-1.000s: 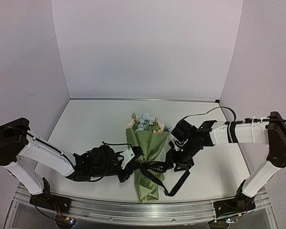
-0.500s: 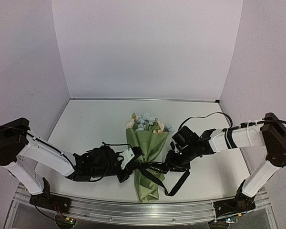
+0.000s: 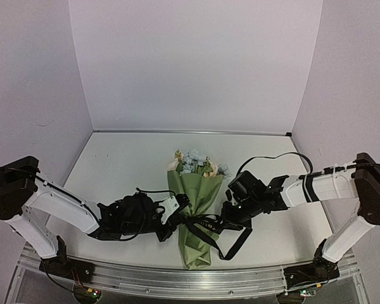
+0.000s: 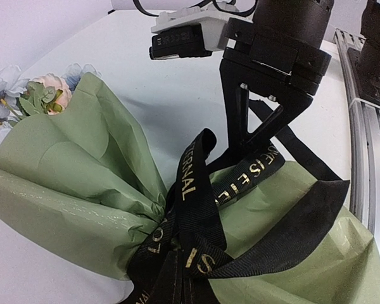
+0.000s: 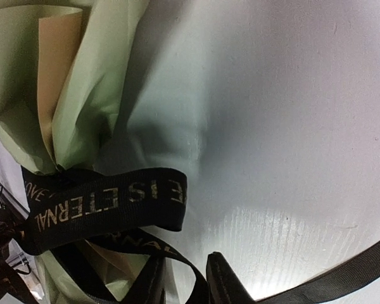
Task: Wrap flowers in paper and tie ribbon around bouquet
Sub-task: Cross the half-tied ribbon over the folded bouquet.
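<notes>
Lilac walls (image 3: 196,63), white table (image 3: 126,164), metal rail (image 3: 145,280).

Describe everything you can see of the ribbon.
The ribbon is a narrow black fabric band with pale lettering, "ETERNAL" readable. It is cinched round the olive-green paper at its waist, bunched into a crossing there. One flat strand lies over the lower paper; a long tail loops loose on the table. One strand passes between the fingers of the right gripper; whether it is clamped is unclear. The shut left gripper sits against the crossing; its hold is hidden.

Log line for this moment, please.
bouquet wrapped | ribbon looped round it | left fingers shut | right fingers astride ribbon strand, grip unclear
</notes>
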`<state>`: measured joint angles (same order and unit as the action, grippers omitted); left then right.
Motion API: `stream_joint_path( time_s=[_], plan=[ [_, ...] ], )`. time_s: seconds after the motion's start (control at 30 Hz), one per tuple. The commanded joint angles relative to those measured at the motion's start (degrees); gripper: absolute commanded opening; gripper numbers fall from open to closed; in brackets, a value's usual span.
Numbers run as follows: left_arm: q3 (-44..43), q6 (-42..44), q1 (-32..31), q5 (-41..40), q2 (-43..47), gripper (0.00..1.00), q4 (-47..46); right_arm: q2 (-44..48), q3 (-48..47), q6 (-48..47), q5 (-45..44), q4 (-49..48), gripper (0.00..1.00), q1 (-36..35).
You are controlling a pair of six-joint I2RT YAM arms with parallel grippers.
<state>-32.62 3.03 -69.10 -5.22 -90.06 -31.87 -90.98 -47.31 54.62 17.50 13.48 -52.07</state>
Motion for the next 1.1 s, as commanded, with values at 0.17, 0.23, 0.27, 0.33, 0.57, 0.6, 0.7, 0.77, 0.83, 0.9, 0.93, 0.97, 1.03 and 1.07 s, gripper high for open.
stream_joint_path(
  time_s=[0.17,0.23,0.27,0.33,0.57,0.6,0.7,0.77,0.83,0.9,0.93,0.97,1.03,1.07],
  plan=[
    [-2.6,0.1,-0.2,-1.3,0.2,0.00,0.9,3.4,-3.9,0.2,0.3,4.8,0.00,-0.2],
    [-3.0,0.4,-0.2,-1.2,0.2,0.00,1.0,3.9,-5.9,-1.1,0.6,8.3,0.00,-0.2],
    [-3.2,0.5,-0.2,-1.2,0.2,0.00,1.1,4.1,-6.8,-2.1,0.6,10.9,0.00,-0.2],
    [-3.7,0.7,-0.2,-0.9,0.1,0.00,1.3,4.1,-9.5,-4.0,0.8,14.9,0.00,-0.1],
    [-5.4,0.5,-0.2,-1.0,-0.8,0.00,1.9,1.8,-20.2,-9.2,3.7,27.5,0.00,-0.1],
    [-5.5,0.5,-0.2,-1.4,-1.1,0.00,1.6,1.6,-21.3,-10.0,3.8,28.9,0.00,-0.1],
    [-6.6,0.0,-0.2,-1.8,-2.2,0.00,2.0,1.1,-24.3,-12.0,3.9,31.9,0.00,0.2],
    [-7.5,-0.2,-0.2,-1.3,-3.2,0.00,2.2,0.0,-26.8,-13.2,4.5,33.9,0.00,0.8],
    [-8.2,-0.2,-0.2,-0.5,-3.7,0.00,2.1,-1.3,-29.9,-14.2,5.6,36.1,0.00,1.4],
    [-9.2,0.0,-0.2,0.7,-4.0,0.01,2.5,-3.1,-33.0,-15.2,6.7,37.9,0.00,2.2],
    [-9.9,0.1,-0.2,1.3,-4.3,0.02,3.1,-4.4,-34.6,-15.5,7.4,38.7,0.00,2.5],
    [-10.5,0.1,-0.2,1.8,-4.6,0.03,3.7,-5.6,-36.4,-15.8,8.3,39.6,0.00,2.8],
    [-11.1,0.2,-0.2,2.4,-4.7,0.06,4.2,-7.6,-39.0,-16.0,9.4,40.5,0.00,3.3],
    [-10.9,0.1,-0.2,2.6,-4.5,0.09,4.1,-8.7,-40.0,-16.0,9.9,40.8,0.00,3.5]
  ],
)
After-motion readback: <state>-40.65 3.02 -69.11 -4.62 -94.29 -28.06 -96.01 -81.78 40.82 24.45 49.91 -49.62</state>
